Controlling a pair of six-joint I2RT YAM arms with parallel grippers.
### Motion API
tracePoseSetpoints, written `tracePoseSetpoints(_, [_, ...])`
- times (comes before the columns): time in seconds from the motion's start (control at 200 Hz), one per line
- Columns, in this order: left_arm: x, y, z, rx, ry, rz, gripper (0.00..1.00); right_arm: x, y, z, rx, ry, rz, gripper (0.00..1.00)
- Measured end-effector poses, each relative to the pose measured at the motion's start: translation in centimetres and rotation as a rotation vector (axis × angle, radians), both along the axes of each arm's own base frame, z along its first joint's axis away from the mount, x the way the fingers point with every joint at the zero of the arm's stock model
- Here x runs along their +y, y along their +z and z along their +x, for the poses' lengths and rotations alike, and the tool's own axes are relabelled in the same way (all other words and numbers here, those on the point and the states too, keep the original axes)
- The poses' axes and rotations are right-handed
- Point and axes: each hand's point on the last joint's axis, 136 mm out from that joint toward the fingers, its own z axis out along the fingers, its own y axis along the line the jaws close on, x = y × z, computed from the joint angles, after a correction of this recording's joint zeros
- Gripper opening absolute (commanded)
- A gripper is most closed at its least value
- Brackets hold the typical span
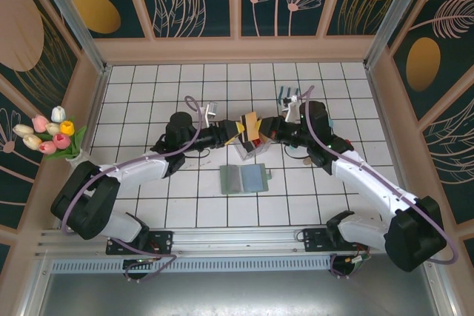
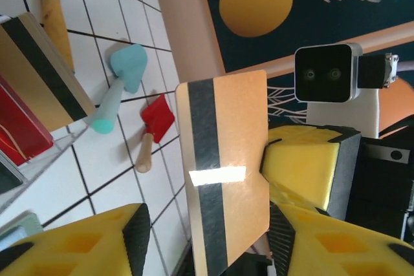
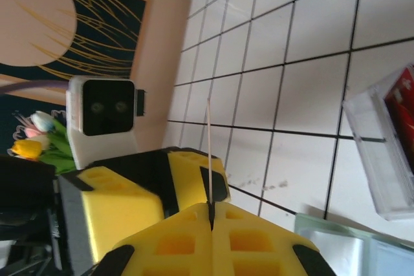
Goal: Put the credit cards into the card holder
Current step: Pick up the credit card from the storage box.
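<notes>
A yellow-tan credit card with a black stripe hangs upright over the clear tray. My right gripper is shut on its edge; from that wrist the card shows as a thin line. My left gripper stands open around the same card, with a gap at its left finger. From above, the two grippers, left and right, meet at the card. The tray holds another tan card and a red one. The card holder lies open just nearer.
Toy tools lie on the tiles to the right of the tray: a teal scoop and a small red shovel. A bunch of tulips stands at the left wall. Wooden walls enclose the tiled floor on three sides.
</notes>
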Motion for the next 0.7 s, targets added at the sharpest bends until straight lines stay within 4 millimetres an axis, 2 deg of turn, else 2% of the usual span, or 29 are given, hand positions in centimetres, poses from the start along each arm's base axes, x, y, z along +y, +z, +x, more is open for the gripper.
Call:
tracePoseSetpoints(0.255, [-0.1,1.0,-0.2,-0.008,-0.01,-0.048,0.2,0.3,0.6,-0.3,0.008,0.027,0.054,0.0])
tracePoseSetpoints(0.38, [-0.1,1.3,-0.1,-0.01,-0.007,-0.062,0.0,0.1,0.6,-0.1,0.012,0.02,0.059,0.0])
tracePoseSetpoints(0.42, [-0.1,1.6,-0.1,-0.02,-0.007,-0.068,0.0,0.0,0.4,0.0,0.02,0.015,0.055,0.0])
tracePoseSetpoints(0.46, [-0.1,1.7,-0.1,-0.016,-0.006,-0.072,0.0,-0.1,0.1,0.1,0.028,0.011,0.049,0.06])
tracePoseSetpoints(0.565, [0.0,0.9,-0.2,0.003,-0.004,-0.046,0.0,-0.5,-1.2,0.0,0.048,-0.006,-0.004,0.34])
tracePoseSetpoints(0.651, [0.2,-0.1,-0.4,0.026,0.016,-0.002,0.0,-1.6,-3.6,0.1,0.078,-0.05,-0.107,0.46])
tracePoseSetpoints(0.701, [0.6,-0.9,-0.5,0.04,0.04,0.033,0.0,-2.1,-5.2,-0.1,0.1,-0.072,-0.172,0.5])
